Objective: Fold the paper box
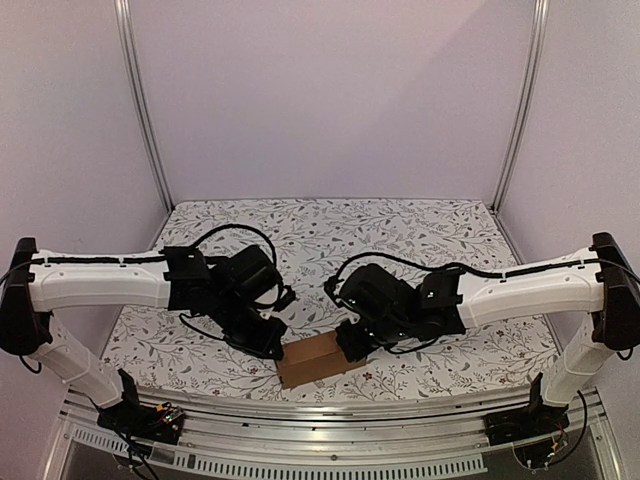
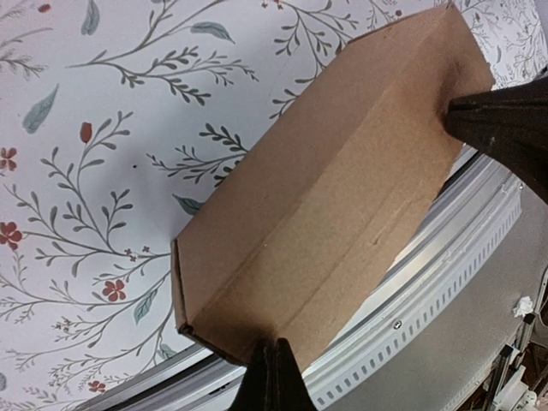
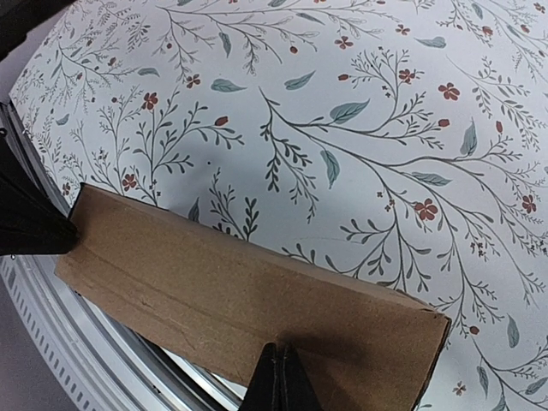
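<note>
The paper box (image 1: 318, 358) is a slim, closed brown cardboard box lying at the table's front edge, partly over the metal rail. My left gripper (image 1: 274, 348) is shut, and its joined tips touch the box's left end. In the left wrist view that gripper (image 2: 276, 349) presses its closed point on the box (image 2: 342, 188) with nothing between the fingers. My right gripper (image 1: 350, 348) is shut too, at the box's right end. The right wrist view shows its tips (image 3: 280, 351) against the cardboard (image 3: 223, 300), holding nothing.
A floral-patterned cloth (image 1: 330, 240) covers the table. A slotted aluminium rail (image 2: 445, 291) runs along the front edge under the box. White walls and metal posts (image 1: 142, 100) enclose the back and sides.
</note>
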Motion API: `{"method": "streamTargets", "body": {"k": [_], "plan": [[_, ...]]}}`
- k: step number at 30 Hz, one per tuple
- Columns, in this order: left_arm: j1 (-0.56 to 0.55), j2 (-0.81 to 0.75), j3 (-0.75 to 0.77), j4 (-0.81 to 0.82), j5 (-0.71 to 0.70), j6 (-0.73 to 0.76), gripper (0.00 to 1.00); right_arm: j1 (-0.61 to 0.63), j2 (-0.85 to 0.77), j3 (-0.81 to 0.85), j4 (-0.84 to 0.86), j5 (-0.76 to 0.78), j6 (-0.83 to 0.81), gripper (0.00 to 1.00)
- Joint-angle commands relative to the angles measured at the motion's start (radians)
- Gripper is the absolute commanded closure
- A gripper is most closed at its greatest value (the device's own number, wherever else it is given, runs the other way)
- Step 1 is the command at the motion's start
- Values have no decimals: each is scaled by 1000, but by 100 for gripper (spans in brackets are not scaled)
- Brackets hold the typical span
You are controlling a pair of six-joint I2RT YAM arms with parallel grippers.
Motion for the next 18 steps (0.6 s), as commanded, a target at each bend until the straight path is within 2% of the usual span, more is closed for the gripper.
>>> {"method": "streamTargets", "body": {"k": [1,10,18], "plan": [[12,18,83,-52,-55,38,100,-4,35,18,-138,20,-24,100],[75,37,265,-116,-113,106,100,-8,-58,89,-195,60,-64,100],[142,134,298,-107,-58,100,100,-7,-237,-92,-199,-48,-67,100]]}}
